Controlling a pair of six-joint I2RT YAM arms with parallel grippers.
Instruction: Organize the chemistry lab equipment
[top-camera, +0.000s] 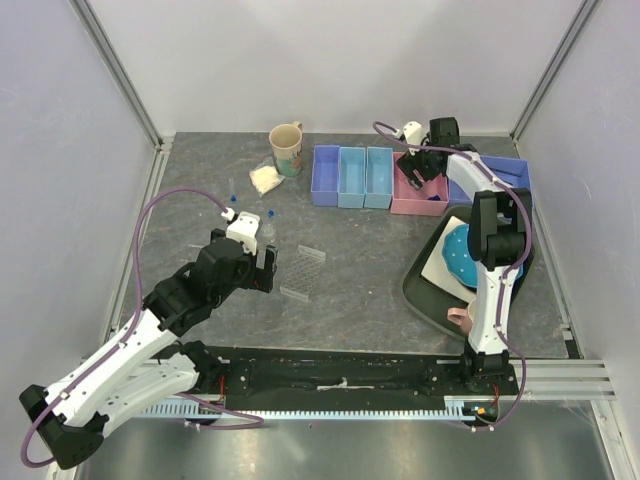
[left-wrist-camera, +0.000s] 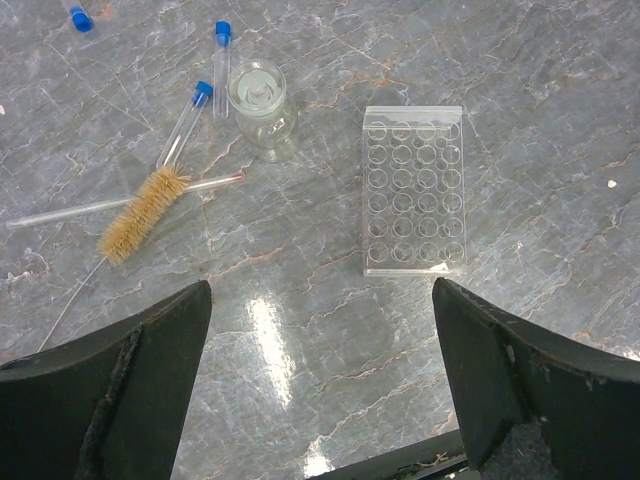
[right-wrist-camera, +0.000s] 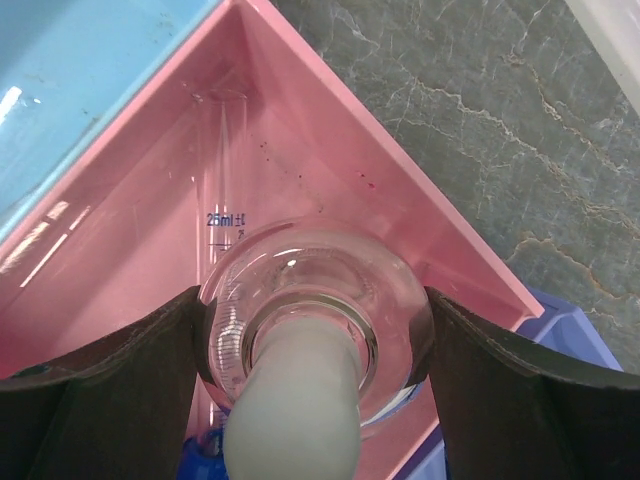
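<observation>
The right gripper (right-wrist-camera: 315, 400), clamped on the white-stoppered flask (right-wrist-camera: 310, 280), hangs over the pink bin (right-wrist-camera: 130, 260), while the left gripper (left-wrist-camera: 320, 290), jaws apart, has the clear tube rack (left-wrist-camera: 414, 190) at 1 o'clock.

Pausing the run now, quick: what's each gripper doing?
Left gripper: open, empty.
Right gripper: closed on the white-stoppered flask.

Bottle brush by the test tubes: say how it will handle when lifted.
The bottle brush is probably light: thin wire stem, bristle tuft. The stem likely flexes if gripped far from the tuft. It lies across a thin clear tube, so pushing may roll that.
</observation>
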